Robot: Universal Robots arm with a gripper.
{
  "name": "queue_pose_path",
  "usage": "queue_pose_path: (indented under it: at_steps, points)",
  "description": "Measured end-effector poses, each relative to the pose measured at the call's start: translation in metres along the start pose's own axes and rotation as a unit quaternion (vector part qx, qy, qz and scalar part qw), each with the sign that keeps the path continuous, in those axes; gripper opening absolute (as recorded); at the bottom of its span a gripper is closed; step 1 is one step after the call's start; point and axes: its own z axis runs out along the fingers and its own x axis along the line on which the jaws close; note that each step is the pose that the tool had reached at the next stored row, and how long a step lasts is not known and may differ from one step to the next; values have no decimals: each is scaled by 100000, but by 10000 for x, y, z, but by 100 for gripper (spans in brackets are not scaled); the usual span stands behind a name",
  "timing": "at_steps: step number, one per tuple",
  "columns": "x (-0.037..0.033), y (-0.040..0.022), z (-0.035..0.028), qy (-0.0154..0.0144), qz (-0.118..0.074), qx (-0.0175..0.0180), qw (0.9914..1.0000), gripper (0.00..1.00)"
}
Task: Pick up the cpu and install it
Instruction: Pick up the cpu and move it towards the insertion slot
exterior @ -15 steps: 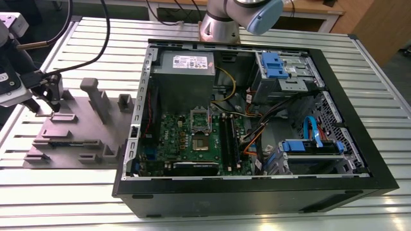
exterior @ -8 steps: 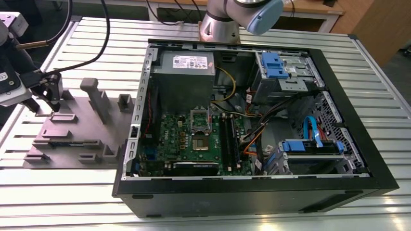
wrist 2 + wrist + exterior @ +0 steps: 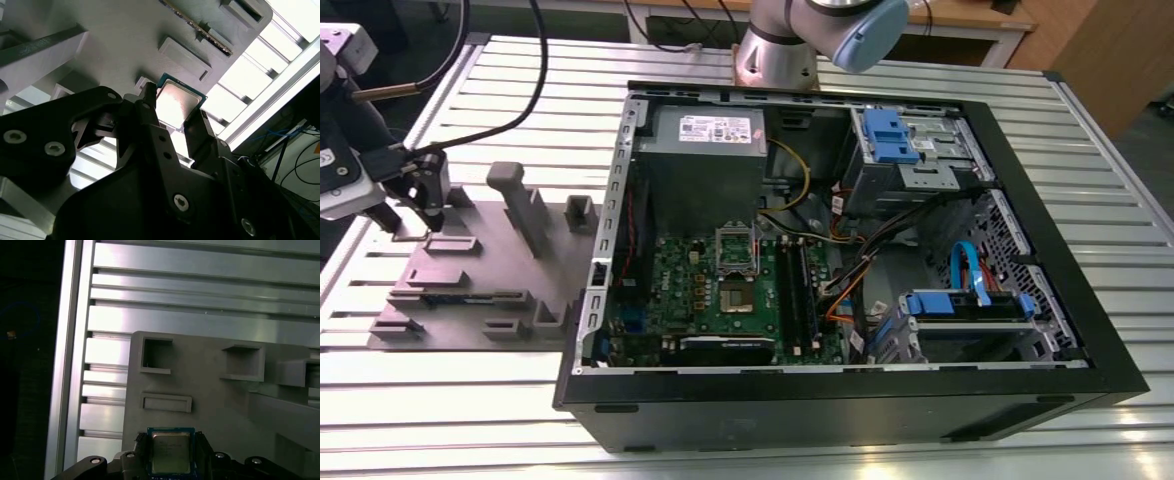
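Seemingly, tool (image 3: 175,107) tight around faintly-lettered cpu (image 3: 181,100).

The exterior view stands well back on the near side and looks steeply down. It takes in the whole slatted table (image 3: 480,400), with the open computer case (image 3: 1067,380) in the middle, the grey tray (image 3: 467,290) at the exterior view's left and the arm's base (image 3: 781,55) at the far edge. Both wrist views sit very close over that tray. The first wrist view faces almost straight down past the gripper (image 3: 171,450). The second wrist view looks slantwise along the gripper's body. Both wrist views share the chip (image 3: 177,102) and the tray around it.
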Motion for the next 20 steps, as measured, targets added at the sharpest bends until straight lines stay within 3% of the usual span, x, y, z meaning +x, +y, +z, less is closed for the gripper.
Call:
queue_pose_path:
  at_steps: [9, 15, 20]
  points:
    - [-2, 4, -85, -11, -3, -7, 100000, 47]
    - [-2, 4, -98, -4, -3, -6, 100000, 47]
    - [-3, 7, -159, -17, 0, -11, 100000, 47]
